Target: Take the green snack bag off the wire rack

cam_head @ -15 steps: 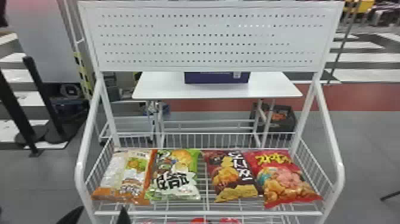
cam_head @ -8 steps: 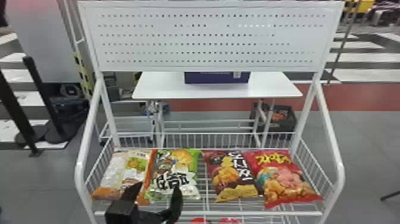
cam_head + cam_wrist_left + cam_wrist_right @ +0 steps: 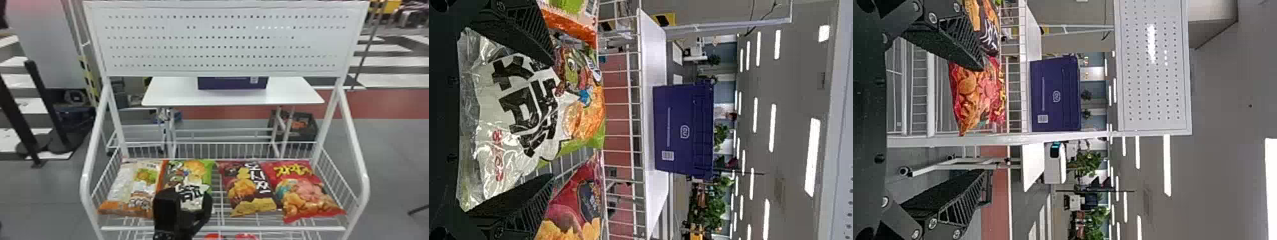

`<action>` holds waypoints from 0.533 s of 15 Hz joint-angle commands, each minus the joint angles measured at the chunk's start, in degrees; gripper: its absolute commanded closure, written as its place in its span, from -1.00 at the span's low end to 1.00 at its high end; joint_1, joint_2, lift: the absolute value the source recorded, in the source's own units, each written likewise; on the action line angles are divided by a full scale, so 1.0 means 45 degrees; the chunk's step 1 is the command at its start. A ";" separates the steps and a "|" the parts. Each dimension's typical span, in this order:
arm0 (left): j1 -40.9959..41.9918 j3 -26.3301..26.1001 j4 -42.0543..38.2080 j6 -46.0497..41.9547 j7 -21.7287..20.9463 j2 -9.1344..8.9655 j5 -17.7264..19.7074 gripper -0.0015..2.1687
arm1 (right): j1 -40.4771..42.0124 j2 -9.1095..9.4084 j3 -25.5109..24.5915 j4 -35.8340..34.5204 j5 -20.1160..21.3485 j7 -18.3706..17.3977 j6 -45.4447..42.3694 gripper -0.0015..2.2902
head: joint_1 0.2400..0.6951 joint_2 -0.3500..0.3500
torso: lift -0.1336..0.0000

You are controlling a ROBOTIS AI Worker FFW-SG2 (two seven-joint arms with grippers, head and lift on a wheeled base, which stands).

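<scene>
The green snack bag (image 3: 191, 172) lies on its back on the wire rack (image 3: 277, 228), left of the middle, its near end by the front edge and its far end toward the back edge. It's the 2nd of 4 bags in the row, right up beside the orange-and-white bag (image 3: 131, 188) on the left-corner side, with a strip of bare wire between it and the maroon bag (image 3: 249, 188); the red bag (image 3: 303, 188) has the right end. The robot's left end effector (image 3: 187, 193) has come to the right bag, by the look of it — its 2 fingers stand apart over the near half, 1 toward each side, with the printed front between them. I see no squeeze on the wrapper, so I'd call this lined up rather than gripped. The right end effector (image 3: 984, 125) waits off by the rack's right side, its 2 fingers spread wide and holding no bag. So the aiming looks mostly done, while the real work is left: closing on the bag, lifting it and bringing it clear of the front edge. The next move probably wants the fingers a touch lower before they draw together — the finger on the orange side has little room and could catch that neighbour too.
</scene>
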 commanded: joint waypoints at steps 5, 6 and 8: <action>-0.0412 0.0123 0.0580 0.0587 0.0024 -0.0046 0.0009 -0.70 | 0.0058 -0.0081 0.0000 -0.0075 -0.0061 0.0000 0.0035 -0.85 | 0.14 0.00 | 1.00; -0.0412 0.0142 0.0580 0.0665 -0.0015 -0.0046 -0.0010 -0.67 | 0.0078 -0.0081 -0.0019 -0.0095 -0.0041 0.0000 0.0035 -0.85 | 0.14 0.00 | 1.00; -0.0412 0.0142 0.0580 0.1134 0.0024 -0.0046 -0.0049 -0.22 | 0.0117 -0.0081 -0.0039 -0.0153 -0.0061 0.0000 0.0035 -0.85 | 0.14 0.00 | 1.00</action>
